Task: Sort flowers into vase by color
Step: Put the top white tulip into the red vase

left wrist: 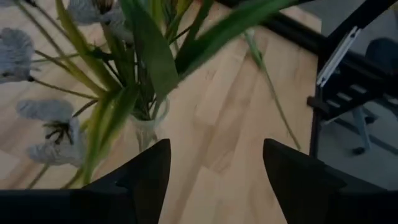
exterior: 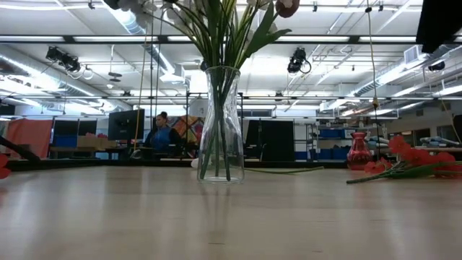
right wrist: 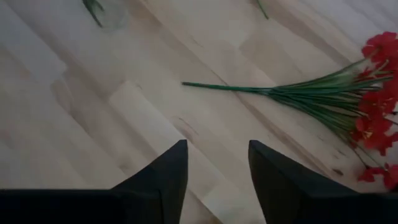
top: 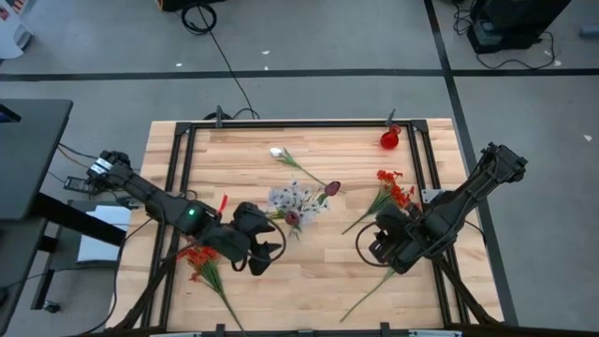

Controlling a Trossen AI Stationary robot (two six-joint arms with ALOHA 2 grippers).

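While my right pincer hangs empty with its fingers narrowly apart above bare wood, the red spray lies flat just ahead of it, and that is the relation my next move turns on. In my right wrist view its stem runs crosswise to my reach, the bare tip nearest the middle of the table and the red blooms fanned at the far end. From above, the same spray runs diagonally, blooms toward the table's back right, stem tip pointing toward the clear vase. I judge my right arm the nearer one for it, and I would want my fingers set across the stem, not along it.

My left pincer is open wide and empty, just beside the clear vase, which already holds pale sprays and maroon tulips on green stems. Another red spray lies near the table's front left, close by my left arm. A white bud lies loose behind the vase, and a small red vase stands at the back right. One more stem lies near the front, by my right arm; I cannot tell its bloom.
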